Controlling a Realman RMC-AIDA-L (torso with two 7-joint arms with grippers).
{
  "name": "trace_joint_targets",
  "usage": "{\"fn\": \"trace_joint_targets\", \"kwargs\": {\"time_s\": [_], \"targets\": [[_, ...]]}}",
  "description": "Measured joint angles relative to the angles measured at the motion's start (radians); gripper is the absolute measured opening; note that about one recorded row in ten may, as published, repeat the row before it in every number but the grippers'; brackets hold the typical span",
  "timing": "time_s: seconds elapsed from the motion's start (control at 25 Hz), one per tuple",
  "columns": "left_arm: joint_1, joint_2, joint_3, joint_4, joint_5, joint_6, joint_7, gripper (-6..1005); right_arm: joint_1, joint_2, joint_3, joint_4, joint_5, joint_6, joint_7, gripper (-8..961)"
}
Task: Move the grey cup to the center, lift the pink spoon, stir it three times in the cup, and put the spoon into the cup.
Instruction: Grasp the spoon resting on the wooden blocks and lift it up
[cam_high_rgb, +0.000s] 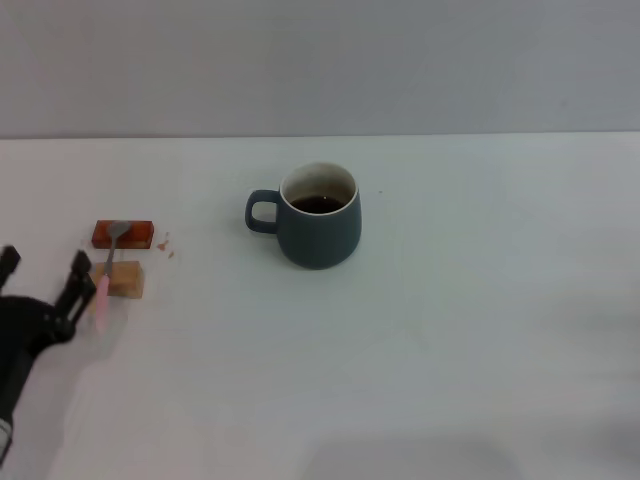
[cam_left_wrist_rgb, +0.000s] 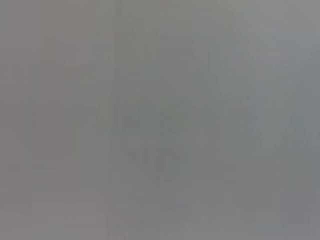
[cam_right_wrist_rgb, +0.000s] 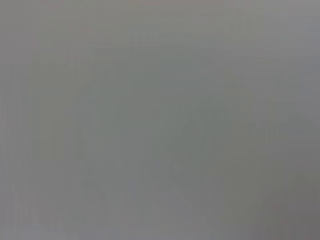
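- Nearest, at the desk's (cam_high_rgb: 450, 380) left edge, the left pincer (cam_high_rgb: 45, 280) hangs wide, empty, just beside the pink spoon (cam_high_rgb: 105, 275).
- The spoon lies unlifted across two wooden blocks (cam_high_rgb: 122, 255).
- Farther off, the grey cup (cam_high_rgb: 318, 216) stands roughly central; stirring remains.
- The right pincer is unseen.

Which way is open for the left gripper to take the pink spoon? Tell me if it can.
Probably yes. The left gripper is open just beside the pink spoon, which rests across two blocks, handle end toward it, with nothing between.

Left arm (cam_high_rgb: 20, 340) cut off at edge
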Motion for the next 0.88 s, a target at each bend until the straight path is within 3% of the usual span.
{"fn": "trace_joint_targets", "kwargs": {"time_s": [0.44, 0.88], "targets": [[-0.009, -0.005, 0.102, 0.035, 0.000, -0.061, 0.007, 816, 0.009, -0.003, -0.002, -0.001, 0.001, 0.010, -0.004, 0], [-0.043, -0.006, 0.113, 0.055, -0.002, -0.099, 0.085, 810, 0.005, -0.004, -0.010, 0.002, 0.001, 0.009, -0.004, 0]]}}
